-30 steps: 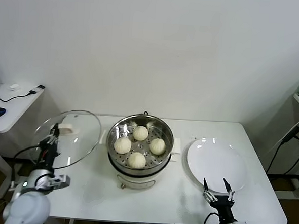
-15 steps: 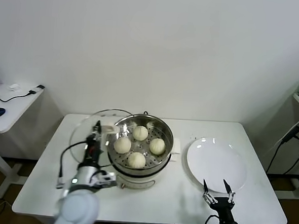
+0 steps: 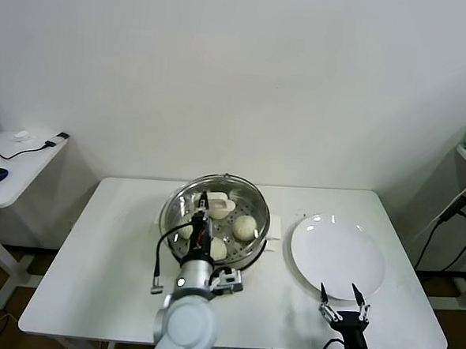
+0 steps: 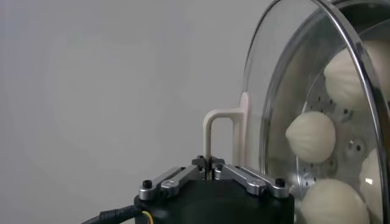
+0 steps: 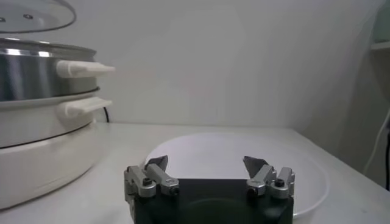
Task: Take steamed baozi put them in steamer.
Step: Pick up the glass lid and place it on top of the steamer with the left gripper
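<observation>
The buns sit inside the steamer, resting on its perforated tray; through the glass I can make out three of them plainly in my left wrist view, and a fourth shows only as a sliver at the edge. The steamer stands at the middle of the white table. Above it I hold the glass lid over the pot's mouth, and I cannot tell whether its rim is touching the pot. My left gripper is clamped tight on the lid's white handle, with its fingers pressed together around the thin bar. The white plate lies bare on the table just beside the steamer, on my right. My right gripper waits low at the near edge of that plate, with its fingers spread wide apart and nothing between them.
</observation>
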You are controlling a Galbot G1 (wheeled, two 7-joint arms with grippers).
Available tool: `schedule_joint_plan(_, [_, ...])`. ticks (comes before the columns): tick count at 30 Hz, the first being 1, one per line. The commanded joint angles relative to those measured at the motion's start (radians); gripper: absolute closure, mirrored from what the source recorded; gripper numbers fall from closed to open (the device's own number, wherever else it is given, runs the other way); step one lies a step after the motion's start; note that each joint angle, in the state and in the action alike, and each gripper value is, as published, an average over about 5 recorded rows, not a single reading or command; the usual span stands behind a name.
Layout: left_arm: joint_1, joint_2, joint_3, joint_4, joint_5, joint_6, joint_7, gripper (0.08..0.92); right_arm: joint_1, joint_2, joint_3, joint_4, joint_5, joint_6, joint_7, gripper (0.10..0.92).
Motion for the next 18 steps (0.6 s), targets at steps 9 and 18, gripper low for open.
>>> schedule_joint_plan(9, [-0.05,-0.064,0.059,0.136,0.065,0.025,-0.037,0.868,0.001,0.012,0.011,-0.011,0.002,0.041,0.025,0.203])
schedule_joint_plan(18, [-0.056,-0.054,0.044,0.177,0.068,0.024,-0.057,0.868,0.001,0.014,0.014,-0.006,-0.002,0.044,0.031,0.203])
